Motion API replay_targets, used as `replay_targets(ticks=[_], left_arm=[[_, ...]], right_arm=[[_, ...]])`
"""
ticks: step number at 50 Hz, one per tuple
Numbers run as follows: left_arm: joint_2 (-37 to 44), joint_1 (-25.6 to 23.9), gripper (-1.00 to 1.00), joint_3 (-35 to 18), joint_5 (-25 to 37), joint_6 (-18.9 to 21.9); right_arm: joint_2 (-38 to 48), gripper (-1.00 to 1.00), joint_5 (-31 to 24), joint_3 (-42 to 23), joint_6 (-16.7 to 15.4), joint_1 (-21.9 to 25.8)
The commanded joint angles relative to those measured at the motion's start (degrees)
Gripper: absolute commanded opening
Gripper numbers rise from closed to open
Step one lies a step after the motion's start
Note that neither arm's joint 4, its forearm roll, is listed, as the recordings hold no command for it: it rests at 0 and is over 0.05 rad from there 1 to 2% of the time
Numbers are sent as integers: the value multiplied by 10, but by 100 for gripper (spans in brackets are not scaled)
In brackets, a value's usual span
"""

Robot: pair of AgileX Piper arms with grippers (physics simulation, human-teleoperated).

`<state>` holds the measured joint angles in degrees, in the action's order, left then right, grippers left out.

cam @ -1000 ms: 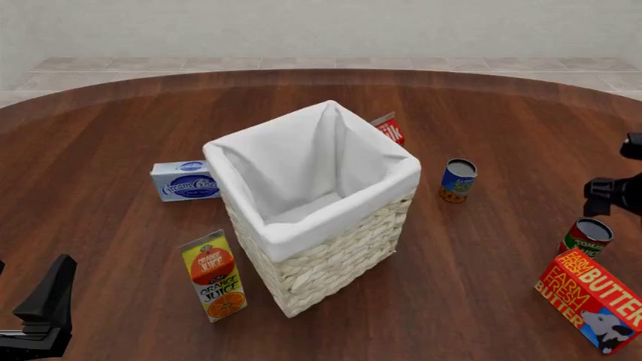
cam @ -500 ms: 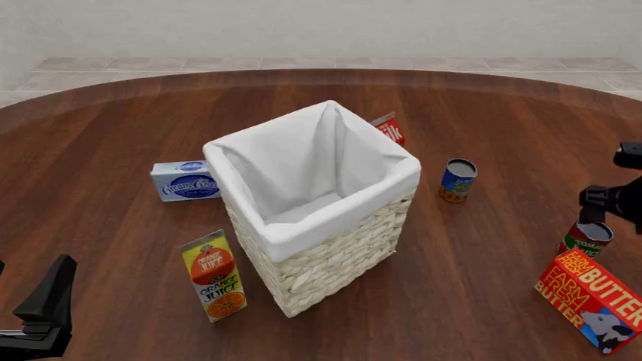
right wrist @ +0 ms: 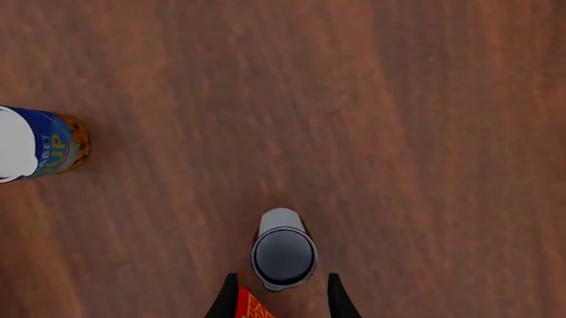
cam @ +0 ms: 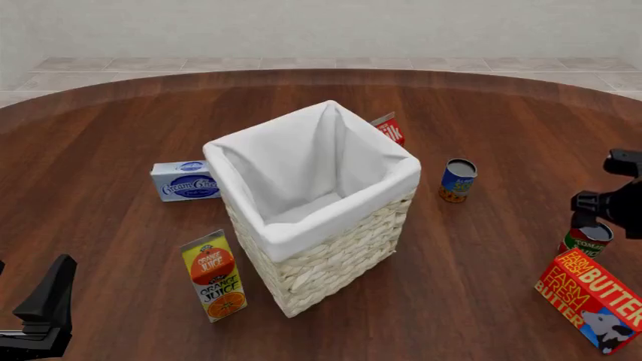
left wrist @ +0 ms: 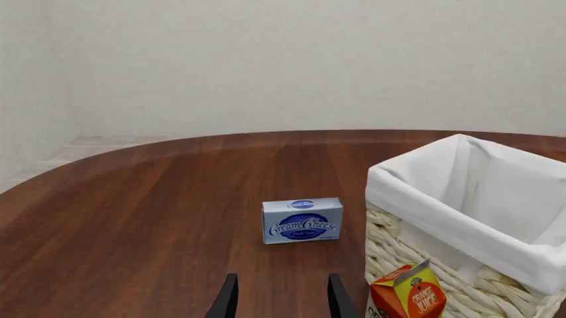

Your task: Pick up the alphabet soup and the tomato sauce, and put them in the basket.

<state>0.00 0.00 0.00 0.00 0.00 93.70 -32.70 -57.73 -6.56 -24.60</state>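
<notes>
- Compared with a second ago, the right gripper [cam: 592, 213] has come lower and a little inward in the front view, and now hangs directly over the tomato sauce [cam: 585, 240]; its dark body covers part of the can's top.
- The right wrist view looks straight down on that can [right wrist: 283, 257]: the grey lid sits just ahead of the two fingertips, which stand apart with nothing between them.
- The can stands upright on the table [cam: 482, 301], just beside the butter box [cam: 592, 299]. That box's red corner shows between the fingers, so it may get in the way of a clean grasp.
- The alphabet soup [cam: 458, 180] stands untouched, near the right side of the basket [cam: 321, 256].
- The basket holds neither can; only white lining shows inside.
- The left gripper [left wrist: 280, 299] has not moved, low at the near left edge, fingers apart and holding nothing, facing the cream cheese box [left wrist: 301, 220] and the orange juice carton [cam: 215, 275].
- Judgement: the approach to the first can is nearly done; lowering and closing come next.
</notes>
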Motion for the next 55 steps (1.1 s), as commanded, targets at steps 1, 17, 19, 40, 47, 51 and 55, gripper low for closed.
replay_targets(ticks=[1, 17, 19, 40, 47, 51, 55], left_arm=[[0, 0, 100, 0, 0, 0], [0, 0, 100, 0, 0, 0], [0, 0, 100, 0, 0, 0], [0, 0, 100, 0, 0, 0], [0, 0, 100, 0, 0, 0], [0, 0, 100, 0, 0, 0], [0, 0, 100, 0, 0, 0]], right_arm=[[8, 100, 11, 4, 2, 3], [13, 100, 23, 14, -3, 8], [14, 100, 22, 13, -5, 8], [36, 100, 43, 17, -13, -2], [41, 100, 50, 20, -15, -1], [44, 100, 50, 20, -18, -2], [46, 100, 52, 19, -19, -4]])
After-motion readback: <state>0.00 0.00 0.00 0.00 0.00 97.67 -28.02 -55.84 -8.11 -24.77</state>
